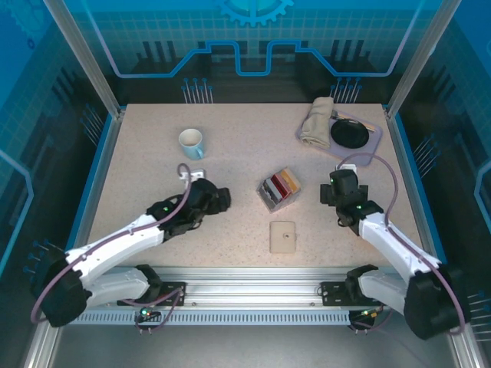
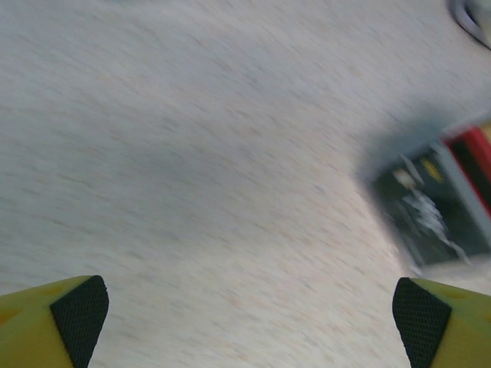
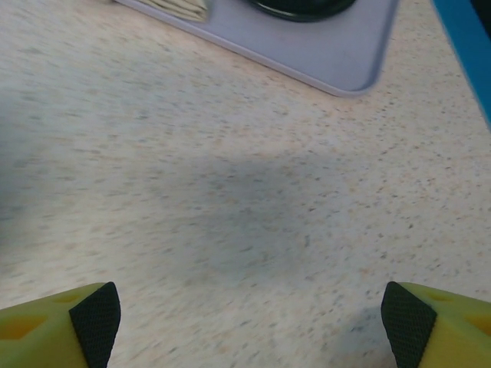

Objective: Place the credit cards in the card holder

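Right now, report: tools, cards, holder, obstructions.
Left tool, right tool: open, empty. Credit cards stacked centre; card holder closed, just nearside. Mug, tray far side, off path.

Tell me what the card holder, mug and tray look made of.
Card holder: matte beige, probably faux leather or fabric; flat, no glare.
Mug: likely glazed ceramic; pale blue outside, lighter inside.
Tray: smooth lilac plastic, it seems; rounded corner, even soft sheen.

Mug on table; folded cloth, black dish on tray
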`<state>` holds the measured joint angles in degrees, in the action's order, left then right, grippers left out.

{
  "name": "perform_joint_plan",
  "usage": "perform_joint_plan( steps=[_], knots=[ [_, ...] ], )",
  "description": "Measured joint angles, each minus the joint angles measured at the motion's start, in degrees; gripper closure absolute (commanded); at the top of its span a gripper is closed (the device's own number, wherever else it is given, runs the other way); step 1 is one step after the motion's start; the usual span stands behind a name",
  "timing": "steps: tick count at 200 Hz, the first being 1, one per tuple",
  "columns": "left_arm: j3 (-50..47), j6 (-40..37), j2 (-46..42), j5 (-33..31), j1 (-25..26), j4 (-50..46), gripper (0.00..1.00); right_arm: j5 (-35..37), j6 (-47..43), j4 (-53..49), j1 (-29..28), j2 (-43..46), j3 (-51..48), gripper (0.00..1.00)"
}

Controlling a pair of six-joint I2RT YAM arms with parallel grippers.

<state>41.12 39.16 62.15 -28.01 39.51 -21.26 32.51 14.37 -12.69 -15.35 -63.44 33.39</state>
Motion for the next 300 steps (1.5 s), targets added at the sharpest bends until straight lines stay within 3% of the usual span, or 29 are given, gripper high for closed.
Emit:
perform_joint_plan(
  steps=[57, 102, 126, 134, 137, 140, 196, 237, 266, 300],
  knots=[
    [-7.32, -11.78, -12.24, -7.82, -17.38, 1.09, 0.01, -3.93, -10.84, 23.71, 4.13, -15.85, -1.95, 0.10],
    [-14.38, -18.67, -11.61, -8.31, -28.48, 10.86, 0.01, -17.49, -13.88, 39.71, 9.33, -21.20, -2.89, 0.11],
    [-17.90, -22.91, -7.63, -8.15, -29.81, 19.54, 0.01, -22.45, -14.53, 49.88, 10.49, -21.64, -8.68, 0.11],
    [-18.95, -24.15, -5.92, -7.76, -30.29, 22.75, 0.01, -23.43, -14.71, 50.53, 10.47, -22.05, -9.62, 0.10],
    [-19.28, -24.39, -5.40, -7.56, -30.45, 23.82, 0.01, -23.76, -14.73, 50.77, 10.47, -22.21, -9.77, 0.02],
    [-19.63, -24.76, -4.70, -7.32, -30.69, 25.14, 0.01, -24.04, -14.67, 50.80, 10.49, -22.38, -9.81, 0.00],
    [-21.03, -32.72, 10.80, 1.55, -33.24, 47.25, 0.01, -26.56, -14.69, 54.18, 10.62, -22.73, -9.75, 0.00],
    [-16.63, -37.05, 21.79, 9.53, -34.38, 56.39, 0.02, -27.02, -14.69, 54.36, 10.64, -22.73, -9.75, 0.00],
    [-18.69, -37.77, 23.80, 13.90, -36.81, 63.80, 0.01, -27.02, -14.69, 54.36, 10.64, -22.73, -9.73, 0.00],
    [-18.88, -37.64, 24.48, 14.43, -37.27, 64.72, 0.01, -27.02, -14.69, 54.36, 10.64, -22.73, -9.70, 0.00]
  ],
)
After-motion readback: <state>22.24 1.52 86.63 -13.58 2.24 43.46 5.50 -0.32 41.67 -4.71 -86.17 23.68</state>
